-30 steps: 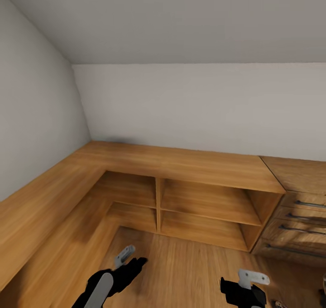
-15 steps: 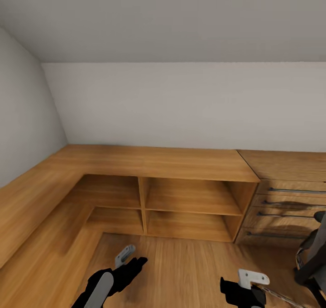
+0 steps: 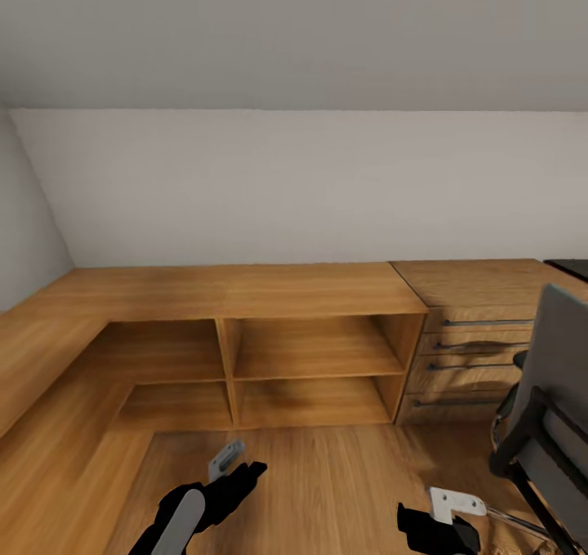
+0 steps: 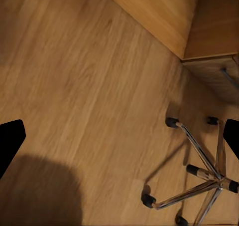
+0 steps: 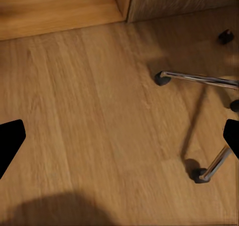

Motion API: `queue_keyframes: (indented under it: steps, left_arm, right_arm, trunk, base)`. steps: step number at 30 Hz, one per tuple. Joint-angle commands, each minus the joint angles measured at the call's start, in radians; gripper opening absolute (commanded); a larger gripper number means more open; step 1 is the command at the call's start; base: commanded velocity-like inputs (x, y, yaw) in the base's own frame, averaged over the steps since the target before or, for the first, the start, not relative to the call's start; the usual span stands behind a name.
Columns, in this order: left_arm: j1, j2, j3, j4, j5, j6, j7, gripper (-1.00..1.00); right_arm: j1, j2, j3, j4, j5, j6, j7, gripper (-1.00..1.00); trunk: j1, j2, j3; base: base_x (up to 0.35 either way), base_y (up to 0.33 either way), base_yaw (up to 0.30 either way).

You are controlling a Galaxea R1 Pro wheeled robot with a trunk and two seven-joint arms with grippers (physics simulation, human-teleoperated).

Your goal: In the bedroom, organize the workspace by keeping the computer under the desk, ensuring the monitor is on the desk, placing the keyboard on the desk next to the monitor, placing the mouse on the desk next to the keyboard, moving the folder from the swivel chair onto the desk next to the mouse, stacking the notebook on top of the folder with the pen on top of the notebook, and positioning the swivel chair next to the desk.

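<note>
At right edge of room, swivel chair [image 3: 545, 400] stands on wood floor [image 3: 327, 481], just right of right gripper [image 3: 437, 522]. Both it and left gripper [image 3: 237, 480] spread wide, empty.

The grey swivel chair [image 3: 545, 408] stands upright on the wood floor, its chrome caster base [image 4: 206, 178] just beside the drawers.
</note>
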Motion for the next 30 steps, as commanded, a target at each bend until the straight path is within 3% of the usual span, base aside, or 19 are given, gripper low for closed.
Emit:
queue_keyframes:
  steps: [1, 5, 8, 12, 19, 30]
  left_arm:
    - [0.0, 0.0, -0.001, -0.003, 0.01, 0.003, 0.008, 1.0]
    - [0.0, 0.001, -0.006, -0.005, 0.008, 0.018, 0.003, 1.0]
    - [0.001, 0.005, -0.043, 0.005, 0.0, 0.028, -0.017, 1.0]
    - [0.003, 0.008, -0.06, 0.013, -0.01, 0.026, -0.026, 1.0]
    - [0.005, 0.009, -0.069, 0.021, -0.067, 0.022, -0.032, 1.0]
    - [0.006, 0.006, -0.071, 0.032, -0.085, 0.022, -0.034, 1.0]
  right_arm:
    - [-0.001, -0.001, 0.002, -0.001, -0.007, 0.002, -0.008, 1.0]
    - [-0.001, -0.001, 0.002, -0.001, -0.007, 0.002, -0.008, 1.0]
    - [-0.001, -0.001, 0.002, 0.003, -0.008, 0.002, -0.007, 1.0]
    - [-0.001, -0.001, 0.001, 0.004, -0.011, 0.002, -0.007, 1.0]
    - [-0.001, 0.001, 0.001, 0.005, -0.011, 0.002, -0.007, 1.0]
    - [-0.002, 0.002, 0.001, 0.006, -0.013, 0.002, -0.007, 1.0]
  trunk:
    - [0.0, -0.001, 0.0]
    - [0.0, -0.001, 0.004]
    - [0.0, -0.001, 0.007]
    - [0.0, -0.001, 0.012]
    - [0.0, -0.001, 0.019]
    - [0.0, -0.001, 0.03]
  base:
    - [0.0, 0.0, -0.259]
    - [0.0, 0.0, -0.259]
    - [0.0, 0.0, -0.259]
    - [0.0, 0.001, -0.259]
    - [0.054, 0.133, -0.259]
    - [0.145, 0.251, -0.261]
